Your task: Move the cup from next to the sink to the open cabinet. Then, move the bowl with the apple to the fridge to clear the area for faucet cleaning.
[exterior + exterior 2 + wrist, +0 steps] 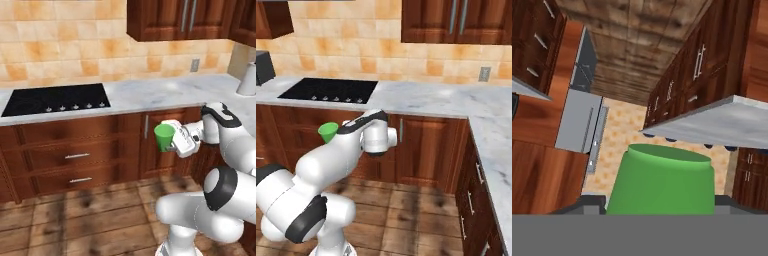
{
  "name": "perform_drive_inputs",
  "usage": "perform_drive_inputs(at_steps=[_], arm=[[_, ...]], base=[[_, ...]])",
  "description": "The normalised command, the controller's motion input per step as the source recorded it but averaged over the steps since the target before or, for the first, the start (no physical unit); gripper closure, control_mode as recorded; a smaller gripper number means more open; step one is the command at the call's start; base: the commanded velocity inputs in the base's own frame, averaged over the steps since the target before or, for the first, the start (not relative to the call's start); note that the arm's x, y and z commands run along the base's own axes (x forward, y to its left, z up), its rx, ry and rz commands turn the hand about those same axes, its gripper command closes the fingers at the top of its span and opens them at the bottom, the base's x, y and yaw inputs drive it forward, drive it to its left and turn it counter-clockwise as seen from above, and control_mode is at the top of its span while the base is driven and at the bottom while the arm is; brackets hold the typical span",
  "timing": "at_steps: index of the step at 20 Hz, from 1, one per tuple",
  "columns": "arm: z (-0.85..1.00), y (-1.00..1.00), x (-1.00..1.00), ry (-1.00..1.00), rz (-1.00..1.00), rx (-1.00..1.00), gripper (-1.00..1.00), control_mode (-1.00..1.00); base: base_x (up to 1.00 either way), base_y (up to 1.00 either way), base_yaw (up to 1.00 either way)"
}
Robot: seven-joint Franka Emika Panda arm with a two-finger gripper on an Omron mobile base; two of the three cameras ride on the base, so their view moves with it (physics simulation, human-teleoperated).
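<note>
The cup (661, 179) sits right up against the hand camera, its green wall and rim spreading across the lower middle, and nothing of its inside can be seen. The gripper (172, 138) pinches the cup (163, 137) between its fingers, holding it in the air in front of the wooden lower cabinets (75, 160), below the marble counter (165, 92). In the right base view the cup (327, 131) peeks out at about 9 o'clock from the arm's elbow, with the black cooktop (331, 90) on the counter at roughly 12 o'clock above it.

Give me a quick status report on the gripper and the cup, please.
Gripper shut on small bright green tumbler, held out in front of the lower wooden cabinets. Black cooktop on the marble counter beyond. Nothing blocking.
</note>
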Motion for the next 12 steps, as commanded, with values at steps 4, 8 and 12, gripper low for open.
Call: perform_drive_inputs(at_steps=[4, 8, 12], arm=[[0.0, 0.0, 0.0, 0.0, 0.0, 0.0, 1.0, 1.0], [0.0, 0.0, 0.0, 0.0, 0.0, 0.0, 1.0, 1.0], [0.0, 0.0, 0.0, 0.0, 0.0, 0.0, 1.0, 1.0]], base=[[1.0, 0.84, 0.09], [1.0, 1.0, 0.08], [1.0, 1.0, 0.06]])
